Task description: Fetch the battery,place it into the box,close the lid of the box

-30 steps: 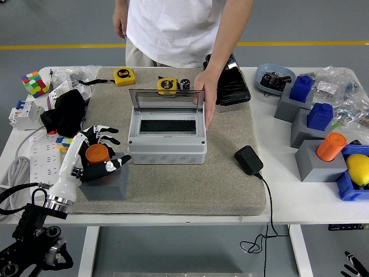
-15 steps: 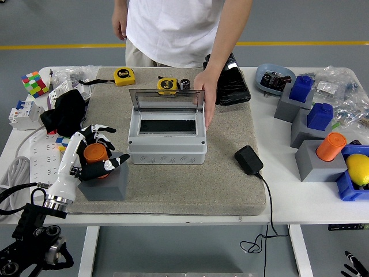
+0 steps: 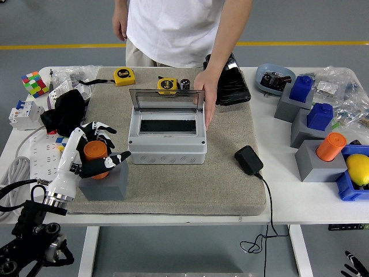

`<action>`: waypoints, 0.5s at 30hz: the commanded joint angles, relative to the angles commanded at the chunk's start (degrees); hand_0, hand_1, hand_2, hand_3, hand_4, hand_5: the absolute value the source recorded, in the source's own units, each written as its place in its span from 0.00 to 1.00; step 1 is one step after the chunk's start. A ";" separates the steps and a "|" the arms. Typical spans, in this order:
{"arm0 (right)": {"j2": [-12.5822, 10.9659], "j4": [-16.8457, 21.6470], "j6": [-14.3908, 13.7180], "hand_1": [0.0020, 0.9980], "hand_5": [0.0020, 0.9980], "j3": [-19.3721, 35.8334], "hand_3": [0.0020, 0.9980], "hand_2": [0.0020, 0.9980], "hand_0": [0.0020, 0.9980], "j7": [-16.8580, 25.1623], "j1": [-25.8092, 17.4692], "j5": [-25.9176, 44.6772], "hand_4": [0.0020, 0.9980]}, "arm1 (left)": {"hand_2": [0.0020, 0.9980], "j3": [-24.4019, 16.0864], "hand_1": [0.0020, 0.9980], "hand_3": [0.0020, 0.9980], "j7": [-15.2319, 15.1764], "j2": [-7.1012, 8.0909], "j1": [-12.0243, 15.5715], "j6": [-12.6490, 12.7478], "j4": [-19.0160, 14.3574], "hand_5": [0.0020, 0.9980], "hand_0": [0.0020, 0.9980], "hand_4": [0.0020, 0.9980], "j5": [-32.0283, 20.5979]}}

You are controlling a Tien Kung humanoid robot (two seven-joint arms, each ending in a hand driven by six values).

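Head view. Left hand (image 3: 92,151) over orange battery (image 3: 95,153) seated in grey block (image 3: 108,182) at mat's near-left corner. Fingers (image 3: 99,128) curled over battery's far side, thumb (image 3: 113,160) across its near side; clamped on it. Against half a second ago: wrist shifted slightly left and up, thumb stretched further right, battery seemingly a touch higher in the block; hard to tell whether clear of socket.

Right of the thumb, close by: grey box (image 3: 167,138), lid (image 3: 166,99) standing open, tilted up at far edge. Interior dark, nothing visible inside. Unchanged from earlier frames.

Person's hand (image 3: 208,95) resting on box's far-right corner, against lid edge, same place as before. Other hand (image 3: 120,24) hanging at side, top of view.

Beyond fingers, far side of mat: two yellow tape measures (image 3: 124,75) (image 3: 168,85). Right of box, black adapter (image 3: 248,160) with cord. Left of fingers, black cloth (image 3: 66,111) and colour cube (image 3: 34,83).

Right hand only just visible, bottom-right corner (image 3: 353,266); fingers' state not discernible.
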 joint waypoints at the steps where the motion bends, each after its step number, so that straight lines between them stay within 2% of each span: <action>1: 0.00 0.00 -0.02 0.68 0.48 -0.05 0.55 0.66 0.62 0.02 0.00 0.02 0.92 | 0.30 0.03 0.15 0.45 0.00 0.21 -0.21 -0.15 -0.43 0.00 0.10 1.00 0.41; 4: 0.00 0.00 -0.04 0.68 0.48 -0.03 0.55 0.66 0.62 0.00 0.03 0.01 0.92 | 0.30 0.24 0.15 0.45 0.11 0.89 -1.05 -0.47 -1.41 0.00 0.10 1.00 2.16; 7: 0.02 0.00 -0.07 0.68 0.48 -0.07 0.55 0.66 0.62 0.04 0.06 0.11 0.92 | 0.30 0.43 0.15 0.45 1.59 1.79 -2.41 -0.73 -2.71 0.00 0.10 1.00 4.87; 11: 0.00 0.00 -0.13 0.68 0.48 -0.10 0.55 0.66 0.62 0.03 0.09 0.16 0.92 | 0.30 1.60 0.14 0.45 5.24 3.62 -5.60 -0.74 -4.86 0.00 0.10 1.00 9.87; 15: 0.02 0.00 -0.25 0.68 0.48 -0.21 0.55 0.66 0.62 0.13 0.19 0.35 0.92 | 0.30 4.18 0.14 0.45 8.76 5.56 -10.67 -0.89 -5.50 0.00 0.10 1.00 15.01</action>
